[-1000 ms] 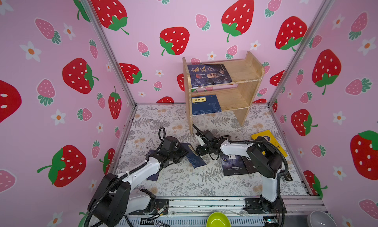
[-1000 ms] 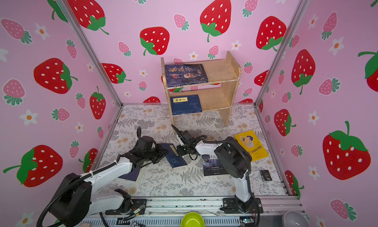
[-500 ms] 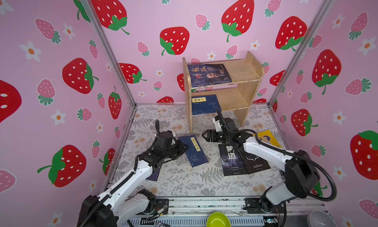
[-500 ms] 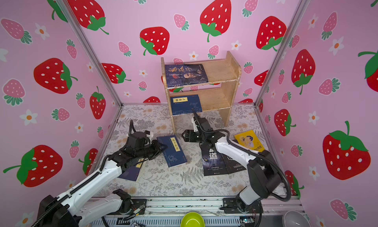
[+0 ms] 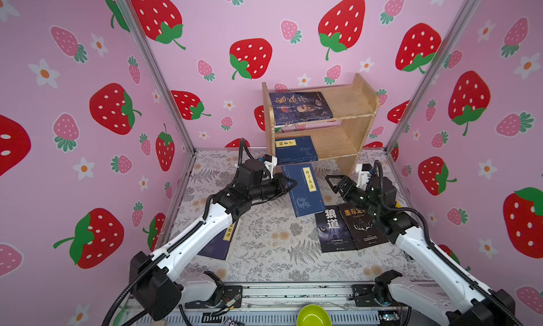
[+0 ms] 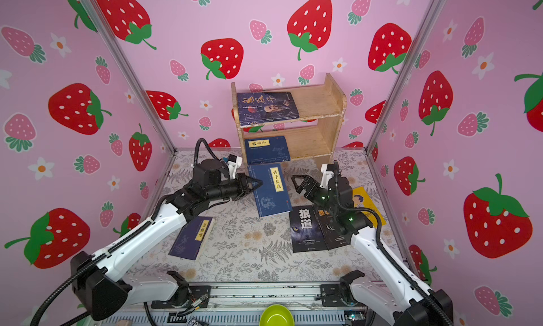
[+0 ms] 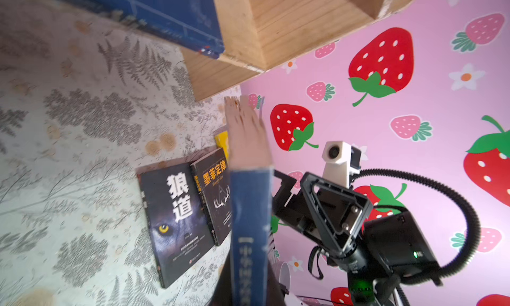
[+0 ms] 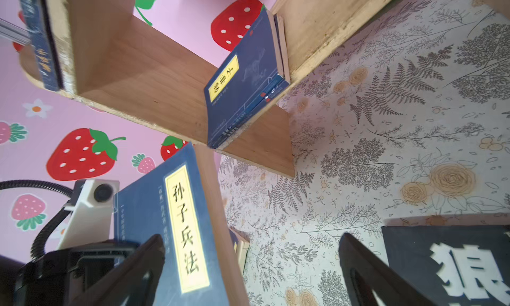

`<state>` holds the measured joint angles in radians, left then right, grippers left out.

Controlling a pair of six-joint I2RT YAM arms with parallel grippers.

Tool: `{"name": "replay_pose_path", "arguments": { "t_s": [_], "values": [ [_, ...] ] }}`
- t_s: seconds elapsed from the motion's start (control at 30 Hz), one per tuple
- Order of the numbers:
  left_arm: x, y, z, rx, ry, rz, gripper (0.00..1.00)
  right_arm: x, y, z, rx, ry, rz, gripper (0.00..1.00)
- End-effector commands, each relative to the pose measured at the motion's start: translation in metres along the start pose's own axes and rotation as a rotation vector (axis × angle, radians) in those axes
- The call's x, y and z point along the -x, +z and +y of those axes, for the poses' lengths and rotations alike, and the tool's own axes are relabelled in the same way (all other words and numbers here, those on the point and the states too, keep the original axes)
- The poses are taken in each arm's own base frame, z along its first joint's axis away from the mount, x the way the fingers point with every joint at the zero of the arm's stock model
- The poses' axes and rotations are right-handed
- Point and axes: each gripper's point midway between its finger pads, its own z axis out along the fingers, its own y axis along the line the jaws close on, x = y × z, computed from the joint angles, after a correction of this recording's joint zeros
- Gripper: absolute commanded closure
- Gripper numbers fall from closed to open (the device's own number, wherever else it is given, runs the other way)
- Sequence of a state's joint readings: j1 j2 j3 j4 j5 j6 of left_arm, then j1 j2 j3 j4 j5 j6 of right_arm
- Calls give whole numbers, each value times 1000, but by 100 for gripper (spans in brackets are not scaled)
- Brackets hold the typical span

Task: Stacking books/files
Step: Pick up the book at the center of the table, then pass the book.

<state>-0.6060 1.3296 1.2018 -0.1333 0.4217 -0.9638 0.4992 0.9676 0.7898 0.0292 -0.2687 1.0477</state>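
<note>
Navy paperback with the yellow title label (image 5: 304,192) is up off the fern-print mat (image 5: 264,251), tilted, just in front of the lower tier of the small wooden shelf (image 5: 352,112). The left gripper (image 5: 289,184) is clamped on its left edge. The right gripper (image 5: 332,184) hangs just beside the opposite edge, jaws spread wide, touching nothing. On that lower tier lies a stack of navy books (image 5: 295,149), and a blue portrait book (image 5: 299,107) lies on the top tier. Two black paperbacks (image 5: 333,230) lie side by side on the mat by the right arm, with a yellow book (image 6: 364,204) beyond them. Another navy paperback (image 6: 192,237) lies under the left arm.
</note>
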Motion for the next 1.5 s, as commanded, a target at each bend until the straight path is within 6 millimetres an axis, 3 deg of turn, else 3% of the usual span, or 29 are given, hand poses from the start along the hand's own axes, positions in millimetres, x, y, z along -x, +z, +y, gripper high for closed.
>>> {"name": "replay_pose_path", "arguments": {
  "t_s": [0.0,0.1,0.23,0.4,0.8,1.03,1.2,1.33,1.4,1.47],
  "values": [
    [40,3,-54,-131,86,-147,100,14,-24,30,105,38,-57,0],
    [58,12,-71,-176,88,-207,100,21,-38,37,136,67,-93,0],
    [76,18,-85,-210,99,-277,100,14,-40,42,212,120,-72,0],
    [94,25,-86,-191,95,-339,100,8,-39,37,225,144,-59,0],
    [103,37,-81,-186,6,-430,100,5,9,48,355,205,7,13],
    [106,36,-85,-207,-7,-454,100,9,33,66,438,266,-25,39],
    [103,40,-80,-199,-21,-441,100,18,33,70,458,303,-77,54],
    [100,41,-75,-186,-26,-432,100,23,32,70,497,335,-109,75],
    [98,42,-74,-182,-22,-419,96,23,34,68,488,342,-102,83],
    [96,42,-71,-175,-17,-404,82,25,34,67,485,349,-104,86]
  ]
}}
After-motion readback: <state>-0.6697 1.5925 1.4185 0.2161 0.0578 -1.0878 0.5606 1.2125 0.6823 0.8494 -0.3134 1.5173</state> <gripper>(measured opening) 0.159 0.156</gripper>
